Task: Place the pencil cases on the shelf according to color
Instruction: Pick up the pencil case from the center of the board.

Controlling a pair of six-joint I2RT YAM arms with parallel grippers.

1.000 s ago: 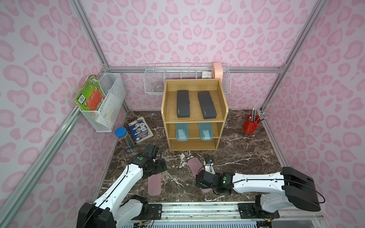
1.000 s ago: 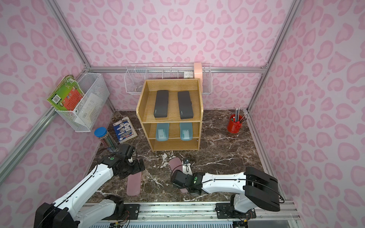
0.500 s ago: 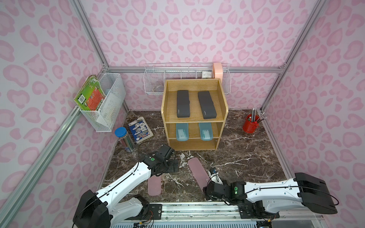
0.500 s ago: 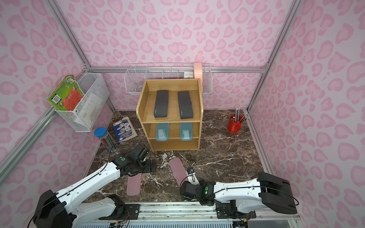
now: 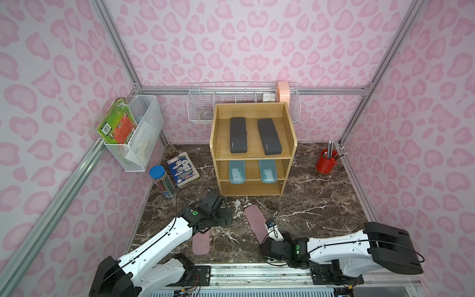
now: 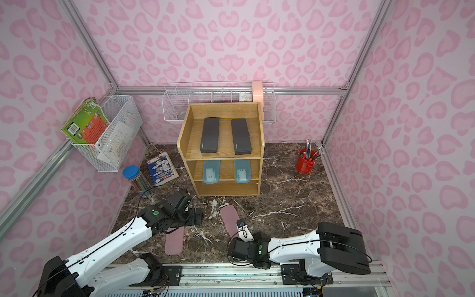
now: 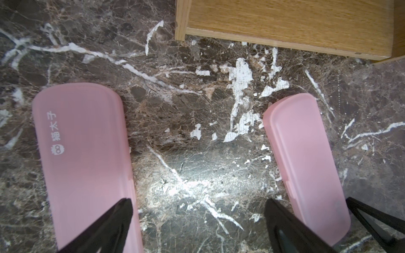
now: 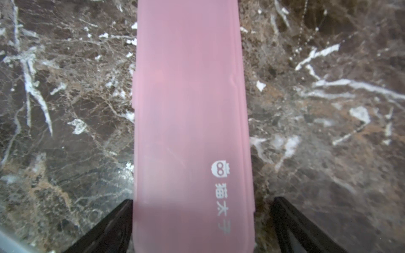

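The oak shelf stands at the back of the marble floor, with black cases on its top tier and teal cases on the middle one. A wire basket on the side wall holds a green book. In front of the shelf, the left arm covers the far end of the left pink case. The left gripper hangs spread wide over the gap. The right gripper, jaws apart, straddles the right pink case, perhaps brushing one edge. A booklet, pencil tube and red cup of pencils sit aside.
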